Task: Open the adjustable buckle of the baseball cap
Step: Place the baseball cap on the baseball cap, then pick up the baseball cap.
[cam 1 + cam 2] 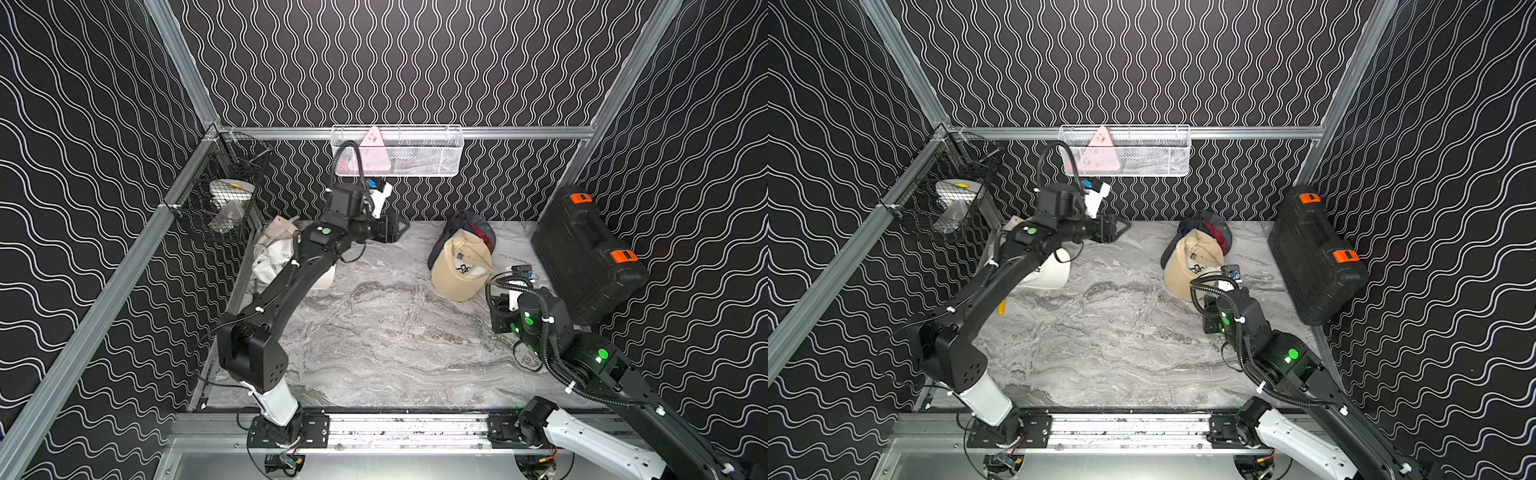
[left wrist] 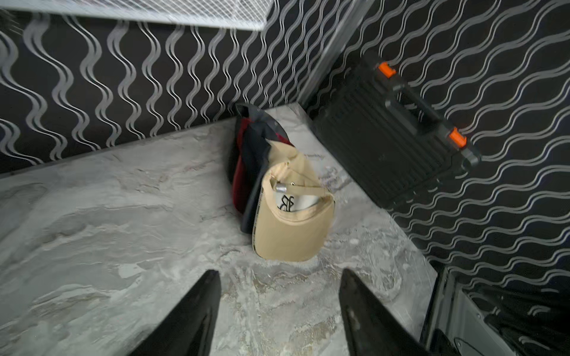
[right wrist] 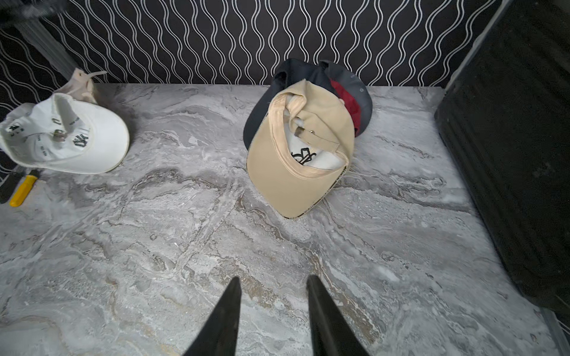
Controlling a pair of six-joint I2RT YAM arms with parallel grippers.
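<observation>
A beige baseball cap [image 1: 459,270] [image 1: 1187,270] lies upside down at the back right of the table, resting on a dark navy and red cap [image 3: 348,89]. Its strap carries a small metal buckle [image 2: 281,187] [image 3: 298,132], which faces up inside the opening. My left gripper [image 2: 279,274] [image 1: 397,228] is open with only bare tabletop between its fingers. It hovers near the back wall, well left of the cap. My right gripper [image 3: 274,279] is open too and holds nothing. It sits in front of the cap's brim, apart from it.
A white cap [image 3: 77,135] [image 1: 1050,270] lies upside down at the left, partly under my left arm. A yellow tool [image 3: 24,191] is beside it. A black case [image 1: 582,253] leans on the right wall. A white wire basket [image 1: 397,151] and a black one [image 1: 224,195] hang on the walls.
</observation>
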